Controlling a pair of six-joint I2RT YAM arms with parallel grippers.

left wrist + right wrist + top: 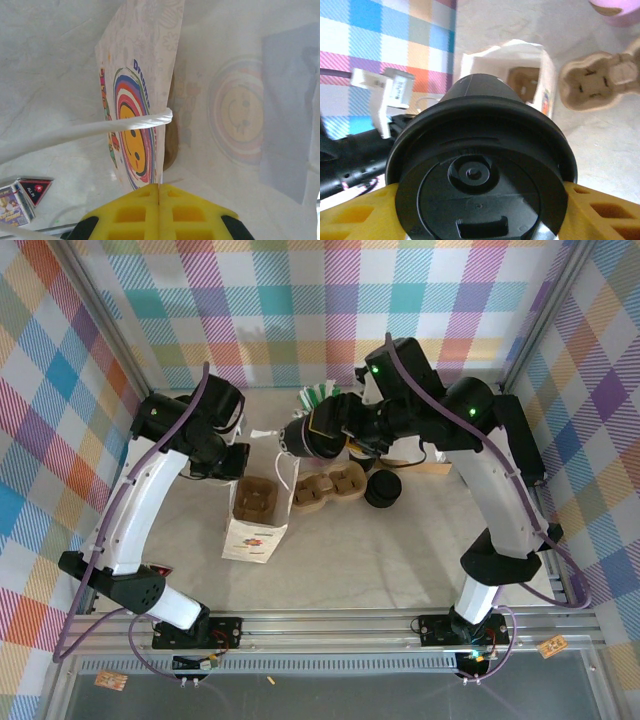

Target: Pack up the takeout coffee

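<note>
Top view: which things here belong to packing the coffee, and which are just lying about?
On the job:
takeout coffee in the right gripper
paper bag held by the left gripper
cup carrier inside the bag

Lying about:
spare cardboard carrier
stack of black lids

The enclosure's fabric walls [120,300] carry a pastel plaid of pink, blue, orange, yellow, purple and teal on white. The flat tabletop [400,560] is pale cream. The upright white paper bag [252,532] is printed with a yellow smiley face ringed in red, blue and purple bands, and its cord handle [100,128] is white. The moulded cardboard cup carrier [330,485] is light brown. The takeout coffee [480,170] has a glossy black lid, and the low stack of round plastic lids [383,488] is black too. The left arm [140,510] and right arm [505,500] are black and white. The left gripper [159,190] and right gripper [480,215] have bright yellow fingers.
</note>
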